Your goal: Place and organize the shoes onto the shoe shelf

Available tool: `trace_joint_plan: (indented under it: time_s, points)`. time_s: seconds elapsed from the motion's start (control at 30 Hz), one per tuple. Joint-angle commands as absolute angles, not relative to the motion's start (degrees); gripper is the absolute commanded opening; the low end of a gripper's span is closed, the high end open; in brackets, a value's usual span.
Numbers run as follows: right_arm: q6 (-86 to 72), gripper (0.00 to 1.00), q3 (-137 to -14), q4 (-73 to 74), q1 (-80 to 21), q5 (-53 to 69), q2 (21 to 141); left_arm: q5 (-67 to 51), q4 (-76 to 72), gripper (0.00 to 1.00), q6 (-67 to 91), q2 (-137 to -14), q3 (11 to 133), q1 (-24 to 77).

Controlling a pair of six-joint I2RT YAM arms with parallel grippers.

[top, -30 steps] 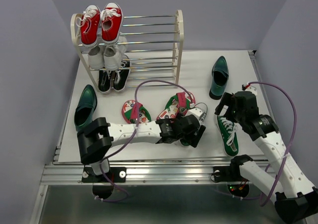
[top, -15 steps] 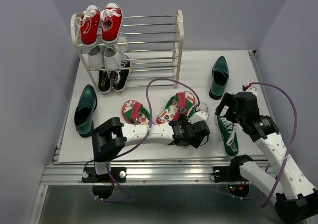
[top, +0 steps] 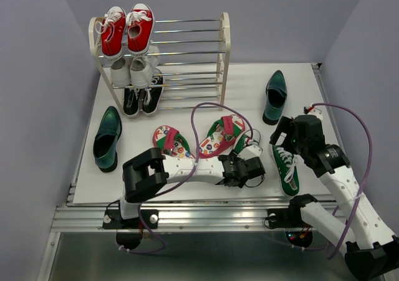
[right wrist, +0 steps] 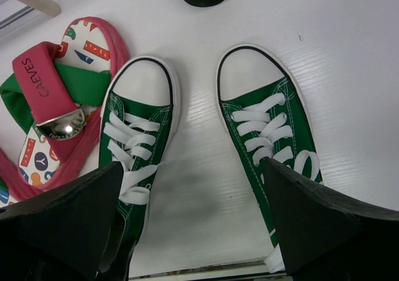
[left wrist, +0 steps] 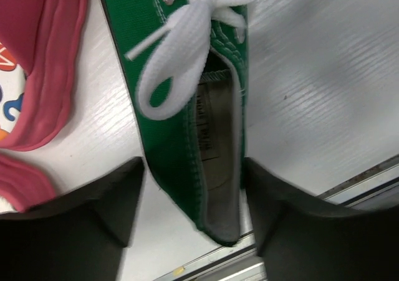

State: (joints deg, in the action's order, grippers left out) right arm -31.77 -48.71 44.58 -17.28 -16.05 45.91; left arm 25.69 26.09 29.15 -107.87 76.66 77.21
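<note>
One green sneaker (left wrist: 187, 106) with white laces lies near the front edge; its white toe (top: 252, 150) shows in the top view. My left gripper (left wrist: 193, 215) is open and straddles its heel, with a gap on the left side. The other green sneaker (top: 288, 169) lies to the right. My right gripper (top: 285, 139) hovers open and empty above both sneakers (right wrist: 137, 144) (right wrist: 268, 131). Two pink-red flip-flops (top: 169, 141) (top: 219, 134) lie mid-table. Teal dress shoes lie at left (top: 107, 138) and right (top: 275, 95). The shoe shelf (top: 223, 50) stands at the back.
Red sneakers (top: 128, 28) sit on the shelf's top tier at its left end, white sneakers (top: 134, 69) below them, black sneakers (top: 142, 97) on the bottom tier. The table's metal front rail (top: 199, 215) runs just below the left gripper. A purple cable (top: 199, 116) loops over the flip-flops.
My left gripper has moved down and turned, coming around the green sneaker's heel; the sneaker shifted slightly nearer. The right arm has not moved.
</note>
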Motion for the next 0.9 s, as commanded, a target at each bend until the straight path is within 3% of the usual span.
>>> trace_joint_plan:
  time_s: [0.0,0.07,0.1,0.17,0.2,0.87]
  points:
    - [-31.55,1.0,-49.57,44.21,-17.4,-16.08,45.53,27.86,27.51,0.6,29.88,-107.05,79.98,77.52]
    - [-31.55,1.0,-49.4,44.21,-17.4,-16.08,45.44,27.95,27.6,0.47,29.97,-107.14,80.15,77.52]
    - [-31.47,1.0,-49.39,44.21,-17.4,-16.08,45.35,27.86,27.77,0.33,30.23,-107.23,80.33,77.52]
    - [-31.55,1.0,-49.31,44.21,-17.4,-15.91,45.18,27.69,27.77,0.15,30.5,-107.31,80.59,77.52]
    - [-31.55,1.0,-49.13,44.3,-17.4,-15.82,45.26,27.6,27.95,0.0,30.76,-107.4,80.77,77.52]
    - [-31.38,1.0,-48.43,44.12,-17.4,-14.94,45.44,35.15,24.52,0.0,31.82,-91.6,77.35,78.31]
